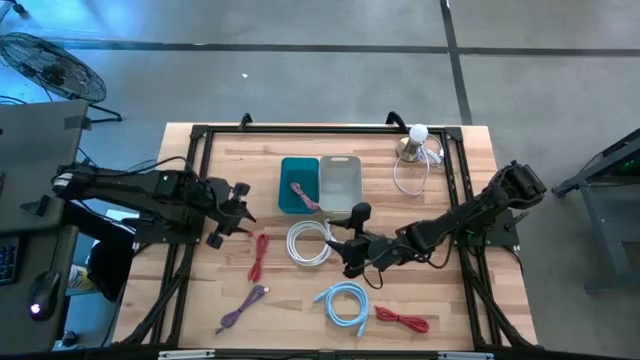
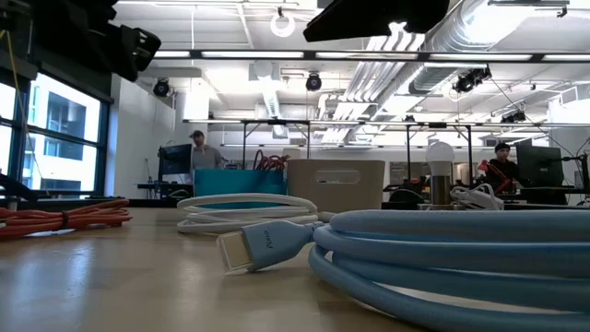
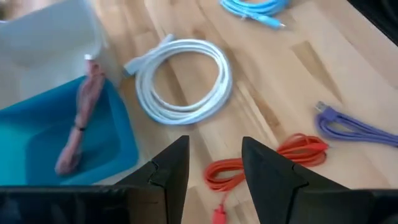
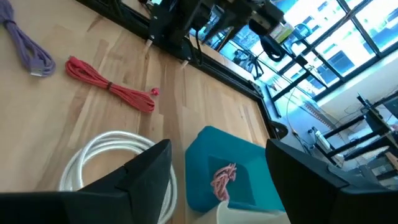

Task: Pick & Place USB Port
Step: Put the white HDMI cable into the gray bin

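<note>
Flanking white cable coil [image 1: 309,243]: left end effector [image 1: 228,213], right end effector [image 1: 345,240], both apart, empty.

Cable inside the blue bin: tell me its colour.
The cable in the blue bin is pinkish red, clearest in the left wrist view.

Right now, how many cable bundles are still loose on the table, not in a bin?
5: red by the left hand, white coil at centre, purple, blue and a second red along the near edge. None seem hidden.
</note>
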Controlling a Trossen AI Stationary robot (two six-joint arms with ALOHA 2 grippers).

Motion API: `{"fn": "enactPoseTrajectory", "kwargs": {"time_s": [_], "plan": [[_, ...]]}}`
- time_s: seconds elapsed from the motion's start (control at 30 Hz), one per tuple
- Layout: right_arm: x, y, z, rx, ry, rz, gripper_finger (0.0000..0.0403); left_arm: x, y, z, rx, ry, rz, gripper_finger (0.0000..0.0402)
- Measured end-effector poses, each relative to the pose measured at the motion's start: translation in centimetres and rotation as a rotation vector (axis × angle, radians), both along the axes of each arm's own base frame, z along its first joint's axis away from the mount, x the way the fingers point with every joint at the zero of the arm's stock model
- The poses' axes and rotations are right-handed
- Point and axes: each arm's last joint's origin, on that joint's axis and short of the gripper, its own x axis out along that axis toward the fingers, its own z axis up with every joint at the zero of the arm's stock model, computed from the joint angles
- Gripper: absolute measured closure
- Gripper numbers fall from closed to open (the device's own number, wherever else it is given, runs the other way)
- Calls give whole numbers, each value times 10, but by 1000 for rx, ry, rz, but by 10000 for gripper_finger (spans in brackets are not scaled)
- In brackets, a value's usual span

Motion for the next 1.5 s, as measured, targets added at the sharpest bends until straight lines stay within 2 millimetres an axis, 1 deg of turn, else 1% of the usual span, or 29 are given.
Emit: {"fn": "enactPoseTrajectory", "kwargs": {"time_s": [0.17,0.23,0.3,0.4,0.53,0.63,0.73,0.97,1.13,1.2,1.33,1.5], "plan": [[-9,9,-7,-6,51,-44,148,0,-8,-3,40,0,-1,257],[-13,10,-12,24,84,-53,148,1,-11,-1,51,-29,-4,257],[-15,10,-17,89,117,-52,148,2,-12,1,56,-48,-7,257],[-16,6,-22,197,166,-41,148,4,-12,3,78,-80,-11,257],[-12,1,-23,286,202,10,148,5,-11,4,123,-103,2,257],[-8,-6,-24,376,227,49,148,5,-11,4,153,-112,5,257],[-5,-14,-25,434,237,48,148,6,-10,5,171,-122,21,257],[1,-25,-28,483,270,84,148,11,-10,12,209,-214,6,257],[9,-29,-44,492,326,107,148,11,-10,13,257,-232,9,257],[11,-30,-47,481,331,116,148,11,-9,13,262,-232,11,257],[14,-29,-45,465,300,141,148,11,-9,13,263,-231,12,257],[13,-29,-47,470,316,144,148,11,-9,13,262,-233,13,257]]}}
